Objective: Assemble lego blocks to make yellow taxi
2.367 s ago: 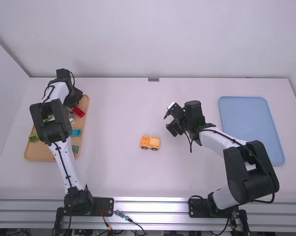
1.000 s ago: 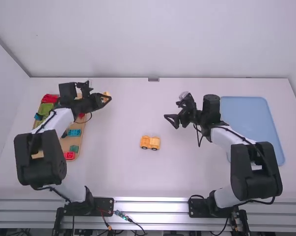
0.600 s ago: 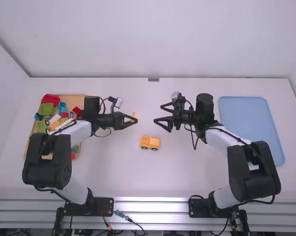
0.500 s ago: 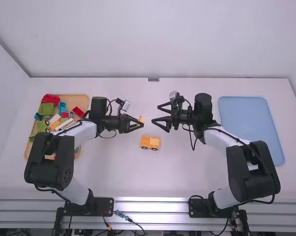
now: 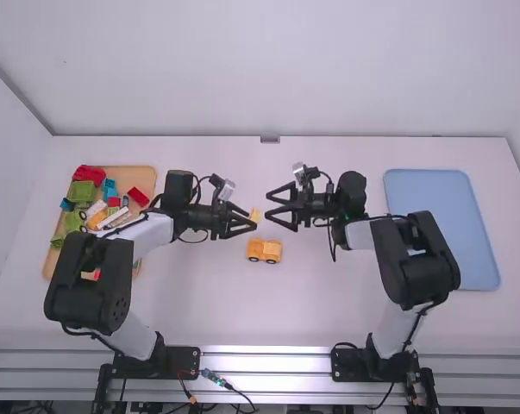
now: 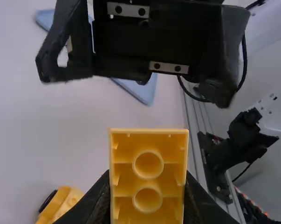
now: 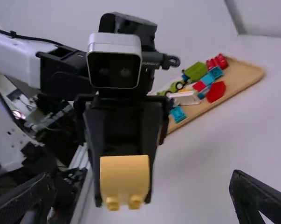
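Observation:
Just above the yellow wheeled base (image 5: 264, 250) on the table, my left gripper (image 5: 252, 220) is shut on a yellow block (image 5: 255, 215). In the left wrist view the block (image 6: 148, 172) shows its hollow side with two round tubes, held by my left gripper (image 6: 148, 196); part of the base (image 6: 61, 204) lies beyond. My right gripper (image 5: 272, 209) faces the block from the right, fingers apart with nothing between them. In the right wrist view the block (image 7: 125, 175) stands ahead of my right gripper (image 7: 142, 198), not touching it.
A wooden tray (image 5: 139, 178) of mixed bricks and green and red pieces stands at the left. A blue tray (image 5: 441, 228) lies at the right. The two grippers face each other closely near the table's middle.
My left gripper has swung from the wooden tray to the middle, bringing the yellow block. My right gripper has shifted left and stayed open. The wheeled base has stayed put.

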Robot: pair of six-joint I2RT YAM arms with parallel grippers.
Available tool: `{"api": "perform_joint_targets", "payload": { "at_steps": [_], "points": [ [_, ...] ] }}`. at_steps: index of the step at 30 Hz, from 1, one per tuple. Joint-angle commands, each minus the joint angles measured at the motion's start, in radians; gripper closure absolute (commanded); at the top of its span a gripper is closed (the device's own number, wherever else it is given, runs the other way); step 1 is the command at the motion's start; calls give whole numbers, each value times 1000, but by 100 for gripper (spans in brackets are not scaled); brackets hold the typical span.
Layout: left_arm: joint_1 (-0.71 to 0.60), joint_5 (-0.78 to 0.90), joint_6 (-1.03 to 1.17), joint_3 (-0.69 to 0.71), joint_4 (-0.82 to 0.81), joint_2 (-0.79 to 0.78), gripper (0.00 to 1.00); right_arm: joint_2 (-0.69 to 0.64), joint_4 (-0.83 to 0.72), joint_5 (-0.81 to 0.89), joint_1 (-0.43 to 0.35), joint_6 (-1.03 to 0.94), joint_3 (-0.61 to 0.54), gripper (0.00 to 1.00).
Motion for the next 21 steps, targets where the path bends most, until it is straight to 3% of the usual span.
{"api": "perform_joint_targets", "payload": {
  "at_steps": [1, 10, 13, 21],
  "points": [
    [-13, -28, 21, -4, 4, -13, 99, 23, 20, -23, 16, 119, 12, 3],
    [-42, -22, -70, -28, 147, -13, 99, 24, 31, 40, 34, 80, -28, 14],
    [-47, -56, -175, -71, 292, -13, 99, 24, 31, 25, 31, 76, -26, 23],
    [-48, -116, -439, -214, 707, -13, 99, 24, 57, 19, 51, 53, -27, 32]
  ]
}}
